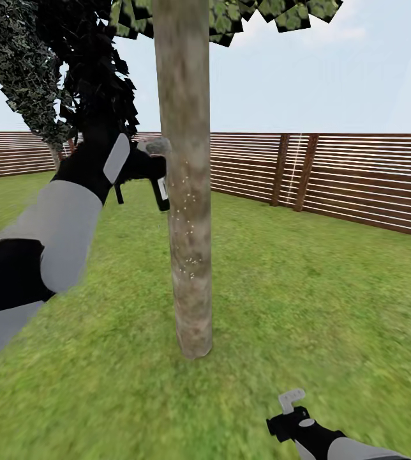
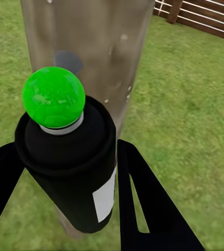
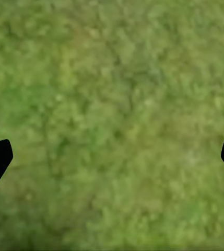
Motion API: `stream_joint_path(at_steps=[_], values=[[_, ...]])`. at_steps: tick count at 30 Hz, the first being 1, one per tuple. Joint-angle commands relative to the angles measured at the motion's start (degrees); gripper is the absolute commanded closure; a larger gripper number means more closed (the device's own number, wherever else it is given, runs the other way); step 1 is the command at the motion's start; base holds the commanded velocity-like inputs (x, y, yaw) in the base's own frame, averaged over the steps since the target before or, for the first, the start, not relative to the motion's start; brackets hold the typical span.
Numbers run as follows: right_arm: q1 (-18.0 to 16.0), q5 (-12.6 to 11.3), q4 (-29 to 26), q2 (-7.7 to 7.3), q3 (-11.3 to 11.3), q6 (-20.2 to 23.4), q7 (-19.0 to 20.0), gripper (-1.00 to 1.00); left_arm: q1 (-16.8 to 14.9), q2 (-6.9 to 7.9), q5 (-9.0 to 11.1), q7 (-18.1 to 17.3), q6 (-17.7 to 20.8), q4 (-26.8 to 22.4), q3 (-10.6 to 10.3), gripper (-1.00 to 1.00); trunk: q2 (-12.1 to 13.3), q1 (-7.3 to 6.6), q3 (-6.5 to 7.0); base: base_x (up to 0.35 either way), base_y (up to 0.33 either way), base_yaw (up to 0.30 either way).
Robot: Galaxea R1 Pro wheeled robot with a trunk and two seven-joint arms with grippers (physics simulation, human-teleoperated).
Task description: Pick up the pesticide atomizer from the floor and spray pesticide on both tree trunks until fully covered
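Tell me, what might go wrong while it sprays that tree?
1. The specks sit on a middle band of the trunk; its base and top look bare, so coverage may stay patchy.
2. The left pincer holds the atomizer very near the bark; it might bump it.

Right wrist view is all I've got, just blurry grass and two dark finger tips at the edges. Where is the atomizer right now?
Observer: The left gripper is shut on the pesticide atomizer, held up against the tree trunk.
Operator: Is any spray landing on the bark?
Observer: Yes, the head view shows fine white specks of pesticide on the trunk's middle stretch; the lower part near the grass looks bare.
Operator: And my right arm?
Observer: The right gripper hangs low over the lawn, open and holding nothing, well apart from the trunk.
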Motion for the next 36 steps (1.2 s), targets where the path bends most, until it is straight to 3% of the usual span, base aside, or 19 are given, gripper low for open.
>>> stream_joint_path(at_steps=[1, 11, 15, 18, 19, 22, 27, 31, 36], values=[[0.0, 0.0, 0.0, -0.02, 0.0, 0.0, 0.0, -1.0, -1.7, 0.0, 0.0, 0.0, 0.0, 1.2, 0.0, 1.0, 0.0, 0.0, 0.0, 0.0, 0.0, 0.0], [0.0, 0.0, 0.0, -0.02, 0.0, 0.0, 0.0, -1.0, -17.8, 0.07, 0.1, 0.0, 0.0, 14.0, 0.0, 1.0, 0.0, 0.0, 0.0, 0.0, 0.0, 0.0], [0.0, 0.0, 0.0, -0.02, 0.0, 0.0, 0.0, -1.0, -20.7, 0.14, 0.1, 0.0, 0.0, 15.8, 0.0, 1.0, 0.0, 0.0, 0.0, 0.0, 0.0, 0.0], [0.0, 0.0, 0.0, -0.02, 0.0, 0.0, 0.0, -1.0, -23.6, 0.24, 6.7, 0.0, -0.1, 16.2, 0.2, 1.0, 0.0, 0.0, 0.0, 0.0, 0.0, 0.0], [0.0, 0.0, 0.0, -0.02, 0.0, 0.0, 0.0, -1.0, -24.2, 0.25, 8.0, 0.0, -0.1, 16.3, 0.2, 1.0, 0.0, 0.0, 0.0, 0.0, 0.0, 0.0], [0.0, 0.0, 0.0, -0.05, 0.0, 0.0, 0.0, -1.0, -24.7, 0.29, 9.2, 0.0, -0.1, 16.5, 0.3, 1.0, 0.0, 0.0, 0.0, 0.0, 0.0, 0.0], [0.0, 0.0, 0.0, -0.08, 0.0, 0.0, 0.0, -1.0, -24.8, -0.13, 9.5, 0.1, -0.2, 21.7, 0.7, 1.0, 0.0, 0.0, 0.0, 0.0, 0.0, 0.0], [0.0, 0.0, 0.0, -0.1, 0.0, 0.0, 0.0, -1.0, -24.8, 0.7, 9.4, 0.1, -0.3, 25.9, 0.9, 1.0, 0.0, 0.0, 0.0, 0.0, 0.0, 0.0], [0.0, 0.0, 0.0, -0.1, 0.0, 0.0, 0.0, -1.0, -24.8, 1.39, 9.4, 0.1, -0.4, 27.7, 0.8, 1.0, 0.0, 0.0, 0.0, 0.0, 0.0, 0.0]])
